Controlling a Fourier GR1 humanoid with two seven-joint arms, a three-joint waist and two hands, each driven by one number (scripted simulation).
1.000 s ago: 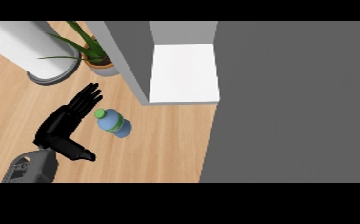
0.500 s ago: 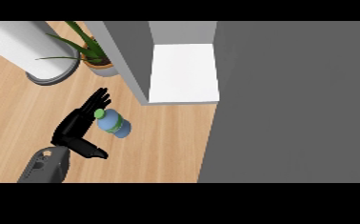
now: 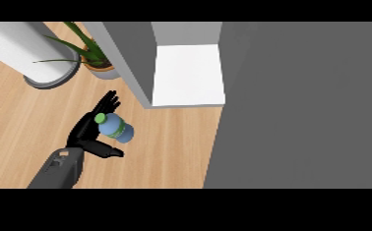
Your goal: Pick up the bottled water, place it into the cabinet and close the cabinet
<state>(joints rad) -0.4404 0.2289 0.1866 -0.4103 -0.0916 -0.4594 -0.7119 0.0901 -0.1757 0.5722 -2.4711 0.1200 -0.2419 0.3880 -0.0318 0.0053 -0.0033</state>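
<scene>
Where fingers overlap bottled water

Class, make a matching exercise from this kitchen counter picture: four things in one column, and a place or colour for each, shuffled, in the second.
1. bottled water
2. potted plant
3. cabinet shelf
4. robot hand

A. white, inside the open cabinet
B. black, lower left
C. blue with a green cap
D. green leaves, beside the cabinet's left wall

Pairs: 1-C, 2-D, 3-A, 4-B
</scene>
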